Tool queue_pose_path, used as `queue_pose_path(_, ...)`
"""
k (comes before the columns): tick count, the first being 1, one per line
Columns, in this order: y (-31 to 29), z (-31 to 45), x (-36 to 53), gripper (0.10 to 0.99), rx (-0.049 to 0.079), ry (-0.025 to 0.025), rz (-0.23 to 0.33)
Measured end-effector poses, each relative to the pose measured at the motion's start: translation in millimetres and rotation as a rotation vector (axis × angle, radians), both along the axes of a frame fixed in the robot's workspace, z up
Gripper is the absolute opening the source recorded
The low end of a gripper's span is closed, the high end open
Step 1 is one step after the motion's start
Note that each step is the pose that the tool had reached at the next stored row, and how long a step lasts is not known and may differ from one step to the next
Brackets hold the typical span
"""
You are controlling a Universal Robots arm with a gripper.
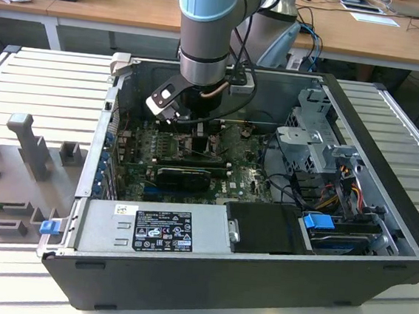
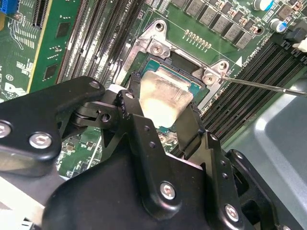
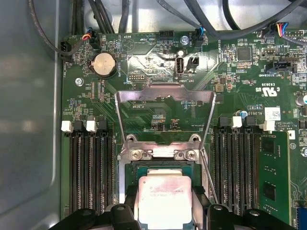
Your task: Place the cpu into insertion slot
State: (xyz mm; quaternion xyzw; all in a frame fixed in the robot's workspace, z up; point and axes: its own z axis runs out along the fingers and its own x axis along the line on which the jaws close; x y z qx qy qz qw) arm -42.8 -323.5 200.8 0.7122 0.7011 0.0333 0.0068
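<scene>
My gripper [image 1: 196, 128] reaches down into the open computer case over the green motherboard [image 1: 241, 176]. In both wrist views its black fingers [image 2: 135, 103] stand on two opposite sides of the cpu [image 2: 163, 96], a pale silver square chip, and are shut on it. The cpu [image 3: 165, 203] sits level within the frame of the insertion slot [image 3: 162, 153], at or just above its bed; I cannot tell whether it rests there. The slot's metal load plate [image 3: 165, 93] is flipped up and back. Its thin lever [image 2: 261, 85] sticks out to one side.
Long black memory slots [image 3: 88, 167] flank the socket on both sides [image 3: 235, 163]. A grey power-supply box [image 1: 154, 228] lies along the case's near wall, with a black cover [image 1: 266, 228] and drive cage [image 1: 322, 142] toward the exterior view's right. Cables [image 3: 144, 14] hang along the board's edge.
</scene>
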Motion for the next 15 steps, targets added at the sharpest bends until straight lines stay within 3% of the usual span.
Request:
queue_pose_path(4, 0.0, 0.0, 0.0, 0.541, 0.000, -0.0001, 0.000)
queue_pose_path(5, 0.0, 0.0, 0.0, 0.604, 0.000, 0.0000, 0.000)
queue_pose_path(6, 0.0, 0.2, 0.0, 0.604, 0.000, 0.0000, 0.000)
queue_pose_path(10, 0.0, 7.9, 0.0, 0.604, 0.000, 0.0001, 0.000)
queue_pose_path(11, 0.0, 9.4, 0.0, 0.588, -0.001, 0.0003, 0.000)
queue_pose_path(13, 0.1, 10.6, 0.4, 0.459, -0.002, 0.0009, 0.000)
queue_pose_path(14, 0.1, 11.0, 0.5, 0.459, -0.003, 0.0010, 0.000)
queue_pose_path(15, 0.0, 11.6, 0.5, 0.337, -0.005, 0.0011, 0.000)
